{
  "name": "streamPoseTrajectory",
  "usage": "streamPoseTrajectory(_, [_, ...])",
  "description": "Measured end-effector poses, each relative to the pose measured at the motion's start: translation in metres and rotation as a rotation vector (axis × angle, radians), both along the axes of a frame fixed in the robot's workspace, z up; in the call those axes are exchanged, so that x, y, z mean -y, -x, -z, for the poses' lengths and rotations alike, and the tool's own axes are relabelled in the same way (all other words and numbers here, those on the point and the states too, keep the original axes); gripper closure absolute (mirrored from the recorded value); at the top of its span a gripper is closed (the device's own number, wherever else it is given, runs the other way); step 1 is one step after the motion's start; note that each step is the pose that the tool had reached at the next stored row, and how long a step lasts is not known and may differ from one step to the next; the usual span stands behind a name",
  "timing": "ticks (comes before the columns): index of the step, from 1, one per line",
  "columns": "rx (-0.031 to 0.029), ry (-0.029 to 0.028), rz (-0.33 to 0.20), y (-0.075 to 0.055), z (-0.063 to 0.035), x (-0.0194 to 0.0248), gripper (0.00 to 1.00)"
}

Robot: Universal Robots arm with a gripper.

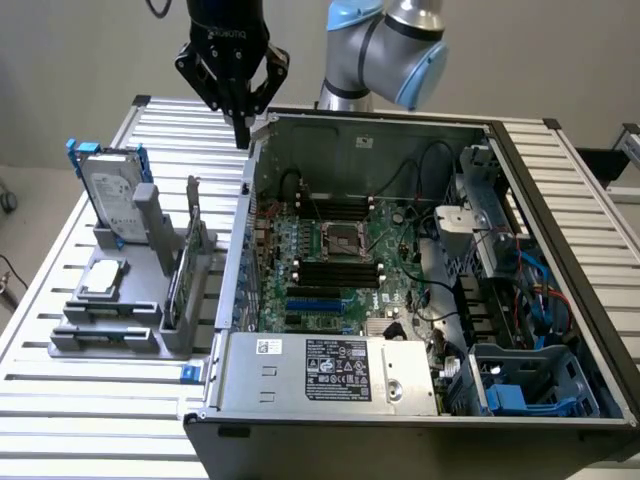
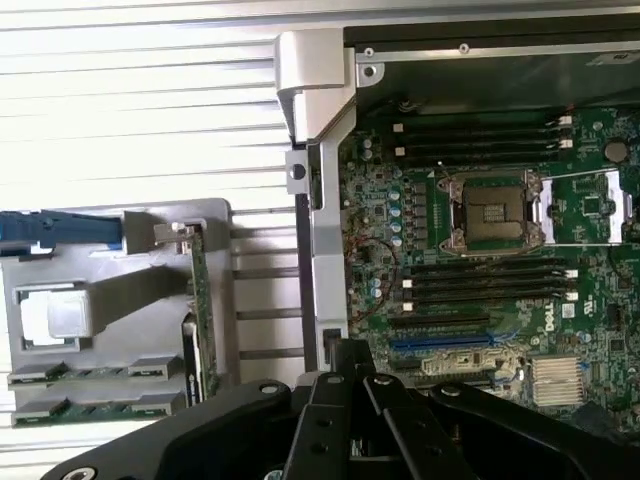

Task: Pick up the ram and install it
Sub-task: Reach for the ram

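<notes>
**Fingers point(image 1: 242, 122) pressed together and empty, ram not yet picked**

The long, thin green circuit-board ram stick point(image 1: 180, 280) stands on its edge in a slot of the grey plastic holder point(image 1: 100, 335), untouched. The same holder carries the small square metal-topped processor chip point(image 1: 103, 280) and, upright at its far end, the silver hard drive with blue rails point(image 1: 112, 195). The holder rests on the slatted metal desk point(image 1: 60, 400), just beside the open computer case point(image 1: 330, 375), where black memory slots point(image 1: 338, 272) flank the processor socket.

The black gripper point(image 1: 243, 135) hangs above the case's rear corner, well apart from the ram. The step in hand looks like the approach to the pick. That pick calls for parted fingers, lined up across the stick's thin upper edge.
</notes>
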State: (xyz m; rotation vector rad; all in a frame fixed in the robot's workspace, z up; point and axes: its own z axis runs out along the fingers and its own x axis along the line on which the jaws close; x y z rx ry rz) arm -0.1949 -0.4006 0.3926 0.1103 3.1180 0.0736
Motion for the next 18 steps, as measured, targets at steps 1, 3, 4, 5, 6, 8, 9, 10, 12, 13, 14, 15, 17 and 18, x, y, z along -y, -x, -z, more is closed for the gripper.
streamPoseTrajectory(1, [0.0,0.0,0.0,0.004,0.0001,0.0005,0.89])
streamPoseTrajectory(3, [0.0001,0.0002,0.0,0.012,0.0001,0.0018,0.89])
streamPoseTrajectory(4, [0.0,0.0003,0.0,0.015,0.0001,0.0025,0.89])
streamPoseTrajectory(5, [0.0,0.0003,-0.001,0.017,0.0001,0.0033,0.89])
streamPoseTrajectory(6, [0.0001,0.0003,-0.001,0.019,0.0002,0.0042,0.89])
streamPoseTrajectory(8, [0.0,0.0004,-0.002,0.023,0.0002,0.0061,0.89])
streamPoseTrajectory(9, [0.0001,0.0003,-0.003,0.024,0.0003,0.0071,0.89])
streamPoseTrajectory(10, [0.0,0.0003,-0.003,0.026,0.0003,0.0082,0.89])
streamPoseTrajectory(12, [-0.0002,0.0004,-0.004,0.031,0.0005,0.01,0.89])
streamPoseTrajectory(13, [0.0001,0.0003,-0.004,0.035,0.001,0.0107,0.89])
streamPoseTrajectory(14, [0.0,0.0004,-0.004,0.04,0.0013,0.0114,0.89])
streamPoseTrajectory(15, [0.0,0.0004,-0.004,0.044,0.0018,0.012,0.89])
streamPoseTrajectory(17, [0.0,0.0004,-0.004,0.054,0.0027,0.0134,0.89])
streamPoseTrajectory(18, [0.0,0.0004,-0.004,0.058,0.0032,0.014,0.89])
